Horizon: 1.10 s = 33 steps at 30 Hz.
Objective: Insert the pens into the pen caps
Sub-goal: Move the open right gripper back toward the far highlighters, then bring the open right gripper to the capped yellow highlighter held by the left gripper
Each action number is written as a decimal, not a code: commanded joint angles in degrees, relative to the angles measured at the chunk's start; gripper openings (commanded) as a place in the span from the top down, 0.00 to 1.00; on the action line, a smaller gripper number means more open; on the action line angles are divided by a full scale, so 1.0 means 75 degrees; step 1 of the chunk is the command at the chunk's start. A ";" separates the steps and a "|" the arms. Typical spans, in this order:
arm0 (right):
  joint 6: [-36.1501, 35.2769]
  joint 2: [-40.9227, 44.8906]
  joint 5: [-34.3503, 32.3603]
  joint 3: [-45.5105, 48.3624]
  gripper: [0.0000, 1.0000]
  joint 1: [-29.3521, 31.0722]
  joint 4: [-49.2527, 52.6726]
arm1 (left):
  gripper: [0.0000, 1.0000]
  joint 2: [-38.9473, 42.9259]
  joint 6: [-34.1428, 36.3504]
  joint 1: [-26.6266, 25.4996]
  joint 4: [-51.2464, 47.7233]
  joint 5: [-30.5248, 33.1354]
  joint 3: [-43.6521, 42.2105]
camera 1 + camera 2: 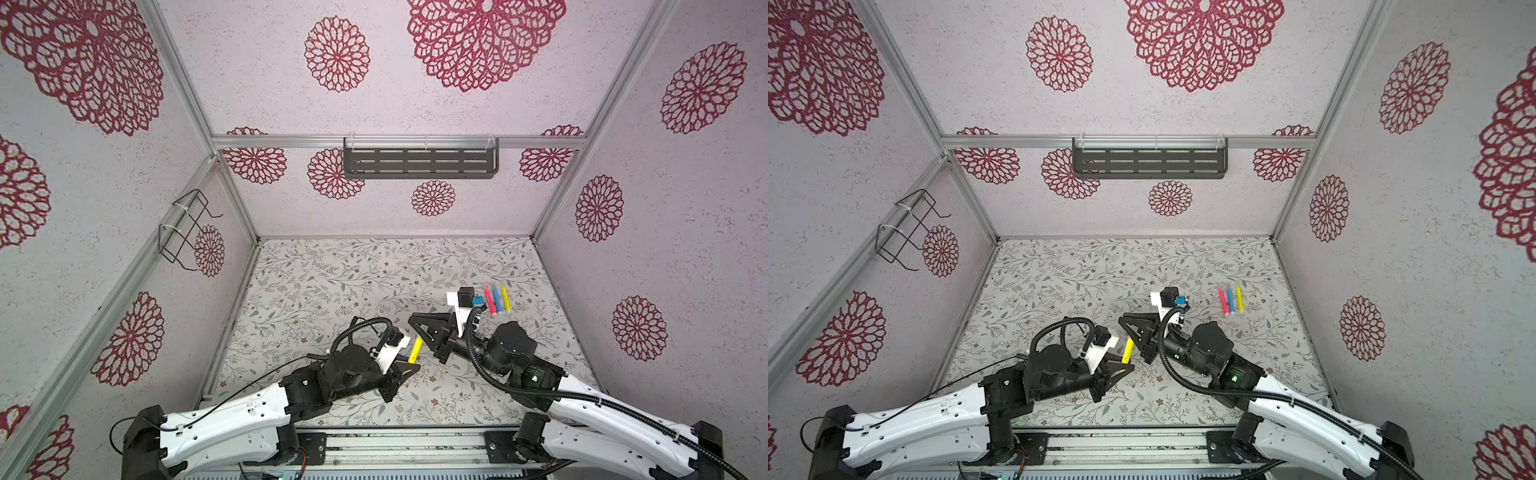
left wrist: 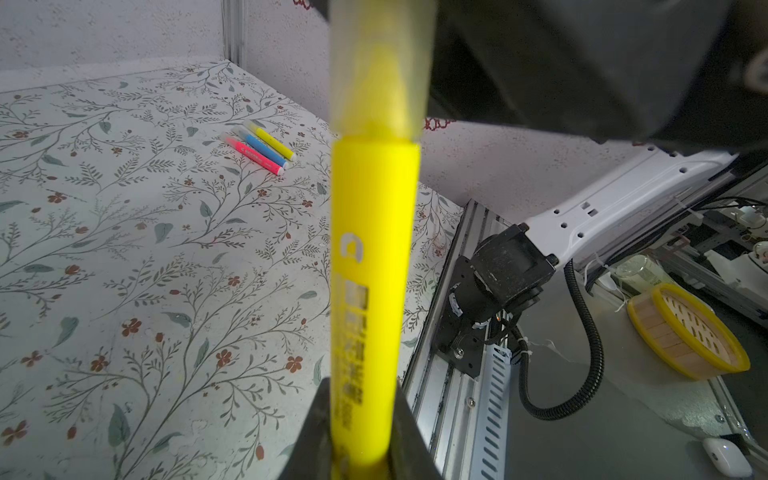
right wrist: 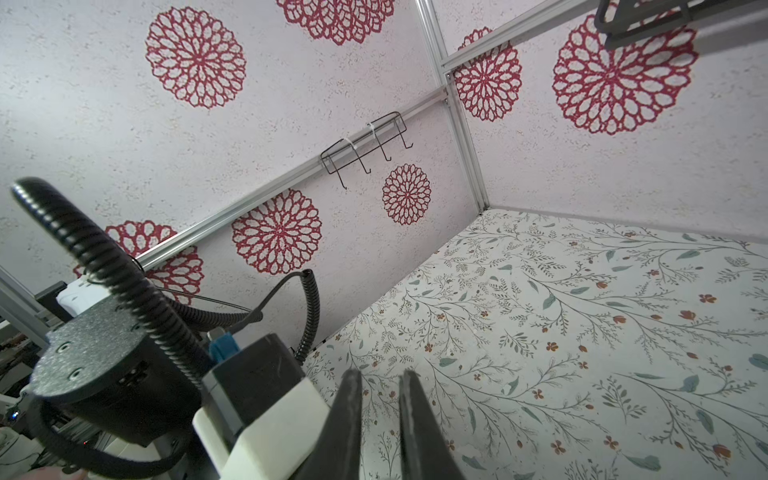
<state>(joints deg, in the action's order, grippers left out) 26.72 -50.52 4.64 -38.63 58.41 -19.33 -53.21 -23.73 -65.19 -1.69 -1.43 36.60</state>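
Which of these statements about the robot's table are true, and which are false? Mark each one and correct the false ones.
1. The left hand grips a yellow pen. True.
2. A pink pen, a blue pen and another yellow pen lie side by side on the table. True.
3. The right hand grips a blue pen. False: it is shut, with nothing between its fingers.
4. The three lying pens are on the left arm's side. False: in both top views they lie on the right arm's side.
5. The held pen has a bare tip. False: a clear cap sits over it.
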 commanded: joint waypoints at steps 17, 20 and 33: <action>0.0275 -0.0653 0.0875 0.0909 1.00 0.0918 0.1984 | 1.00 0.0544 -0.0140 0.0886 0.2769 0.0365 0.1038; 0.0333 -0.0594 0.0811 0.0984 1.00 0.0982 0.1935 | 1.00 0.0564 -0.0135 0.0930 0.2707 0.0318 0.1105; -0.0226 -0.0129 0.0316 -0.0132 0.91 0.1001 0.2835 | 1.00 0.0662 -0.0419 0.0934 0.2192 0.0347 0.0688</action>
<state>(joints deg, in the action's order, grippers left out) 27.86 -50.92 -1.69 -40.49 61.98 -17.04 -51.18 -23.33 -61.82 -4.21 -7.16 36.60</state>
